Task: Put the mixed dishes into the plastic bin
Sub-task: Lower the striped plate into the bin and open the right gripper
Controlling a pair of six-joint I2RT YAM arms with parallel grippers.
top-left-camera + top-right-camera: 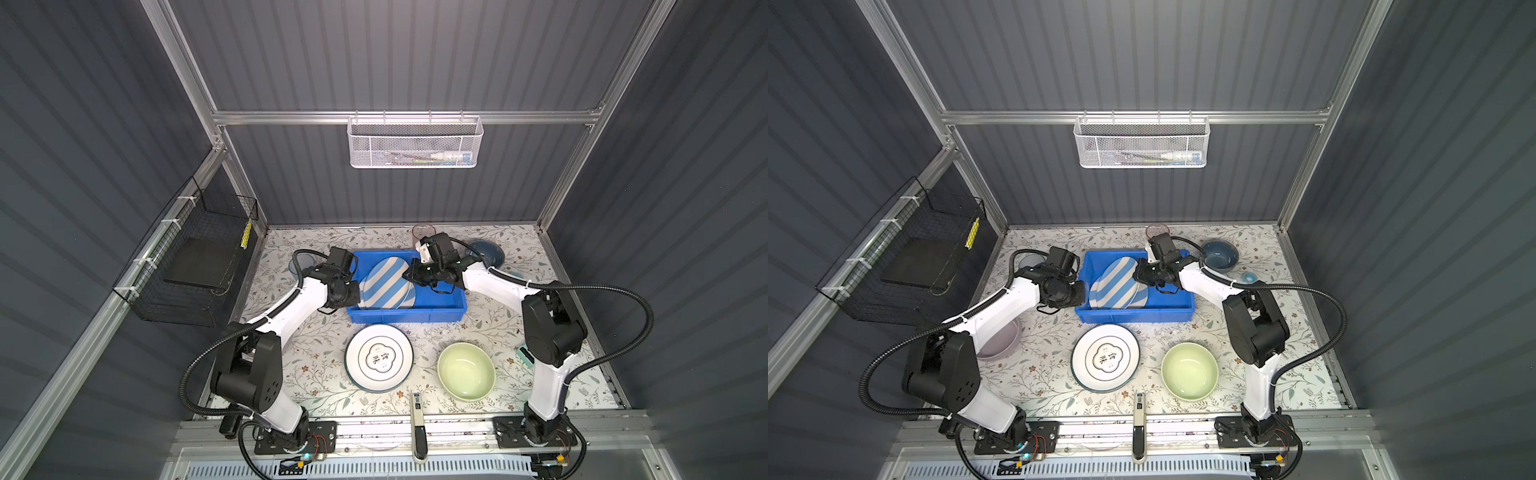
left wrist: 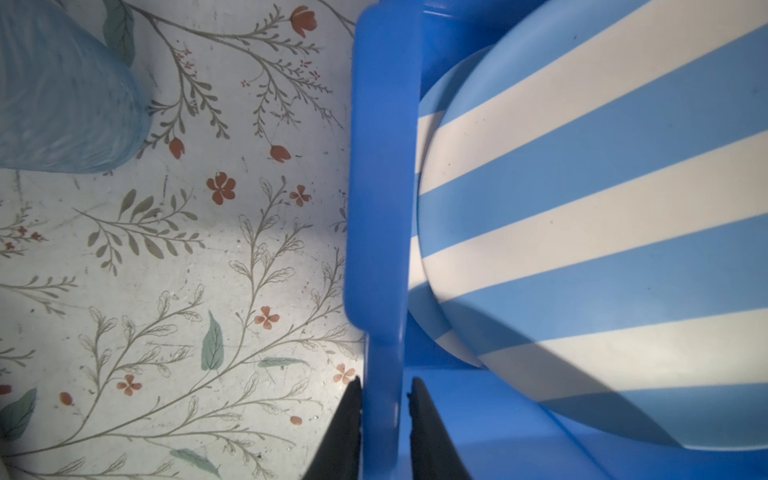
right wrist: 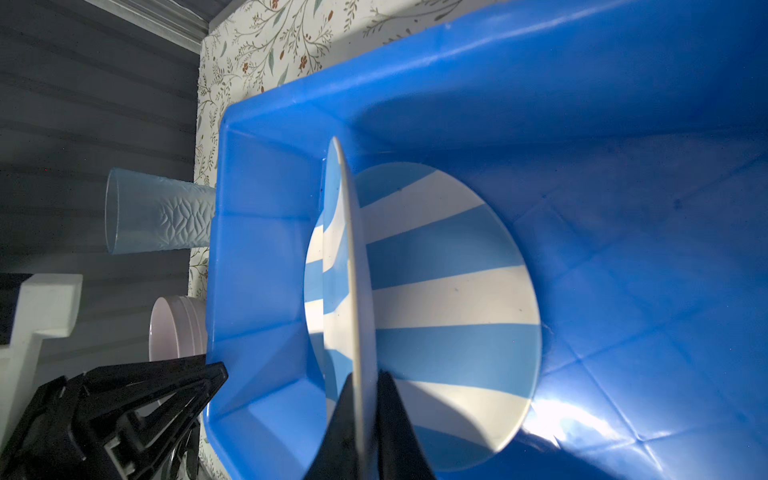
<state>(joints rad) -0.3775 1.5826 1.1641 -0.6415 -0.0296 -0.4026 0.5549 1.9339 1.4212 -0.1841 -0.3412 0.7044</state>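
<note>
My right gripper [image 3: 365, 376] pinches the rim of the striped plate [image 1: 388, 276], tilted over a second striped plate [image 1: 405, 300] in the plastic bin [image 1: 409, 316], towards its left wall. My left gripper [image 2: 384, 380] clamps that wall. The plate looks stiff, glossy and chippable, so I judge a rim grip best, lowered gently.

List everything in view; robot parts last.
blue bin: 1, blue, centre
flat striped plate: 1, blue-white, in bin
tilted striped plate: 1, blue-white, above it
white plate: 1, dark rim, before bin
green bowl: 1, pale, front right
grey-blue bowl: 1, grey-blue, back right
lilac bowl: 1, lilac, left side
pink tumbler: 1, pink, behind bin
blue tumbler: 1, pale, left of bin
tape roll: 1, teal, right of bin
block: 1, teal, far right
mesh basket: 1, white, back wall
wire basket: 1, black, left wall
left hand: 1, black, gripping bin's left wall
right hand: 1, black, gripping tilted plate's rim
</note>
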